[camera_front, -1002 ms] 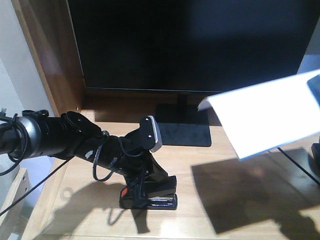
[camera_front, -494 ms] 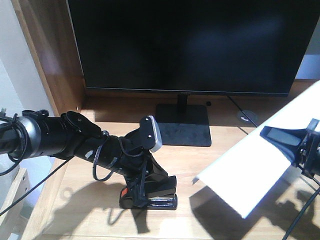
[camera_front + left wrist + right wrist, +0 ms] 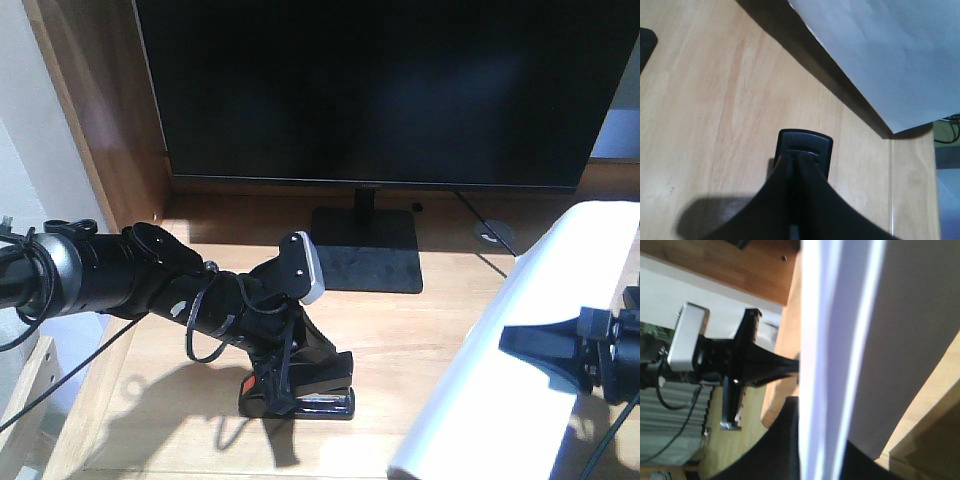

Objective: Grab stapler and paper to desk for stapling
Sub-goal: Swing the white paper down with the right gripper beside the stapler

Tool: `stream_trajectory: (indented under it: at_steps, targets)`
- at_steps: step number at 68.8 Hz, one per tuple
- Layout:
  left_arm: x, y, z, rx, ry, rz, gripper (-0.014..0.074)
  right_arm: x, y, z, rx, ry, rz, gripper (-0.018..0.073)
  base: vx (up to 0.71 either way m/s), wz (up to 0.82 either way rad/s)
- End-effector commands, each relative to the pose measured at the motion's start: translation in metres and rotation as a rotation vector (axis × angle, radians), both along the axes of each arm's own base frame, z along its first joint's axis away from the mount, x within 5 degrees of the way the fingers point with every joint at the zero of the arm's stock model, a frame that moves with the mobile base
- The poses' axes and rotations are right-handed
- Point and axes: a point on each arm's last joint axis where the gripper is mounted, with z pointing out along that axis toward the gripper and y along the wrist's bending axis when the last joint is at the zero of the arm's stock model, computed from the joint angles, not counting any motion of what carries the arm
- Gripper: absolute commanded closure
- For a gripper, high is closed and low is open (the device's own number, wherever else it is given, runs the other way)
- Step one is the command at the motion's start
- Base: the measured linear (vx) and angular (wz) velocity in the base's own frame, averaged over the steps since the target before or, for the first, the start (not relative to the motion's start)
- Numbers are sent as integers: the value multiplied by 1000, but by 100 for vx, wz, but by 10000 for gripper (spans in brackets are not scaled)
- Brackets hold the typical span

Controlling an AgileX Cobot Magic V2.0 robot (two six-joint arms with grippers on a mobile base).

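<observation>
The paper (image 3: 470,410) is swinging lower and nearer, curling over the right side of the desk (image 3: 400,320), pinched in the right gripper (image 3: 540,352). The left gripper (image 3: 280,382) is clamping the black stapler (image 3: 328,372), which is sitting on the desk before the monitor (image 3: 380,90).

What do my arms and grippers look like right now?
The left arm is black and tubular, draped in looped black cables, with a silver-grey camera housing at the wrist. The left gripper has tapering matte-black fingers. The right gripper is black and angular.
</observation>
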Motion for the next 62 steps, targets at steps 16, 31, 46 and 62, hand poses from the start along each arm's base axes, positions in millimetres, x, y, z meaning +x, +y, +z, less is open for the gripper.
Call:
stream_trajectory:
  at_steps: [16,31,46,62]
  targets:
    - [0,-5,25,-73,-30,7,603,-8,33,15,78,-40,250,561,0,0]
    - [0,-5,25,-73,-30,7,603,-4,47,3,40,12,290,561,0,0]
    - [0,-5,25,-73,-30,7,603,8,50,-26,51,101,328,561,0,0]
    - [0,-5,25,-73,-30,7,603,15,48,-53,45,164,341,561,0,0]
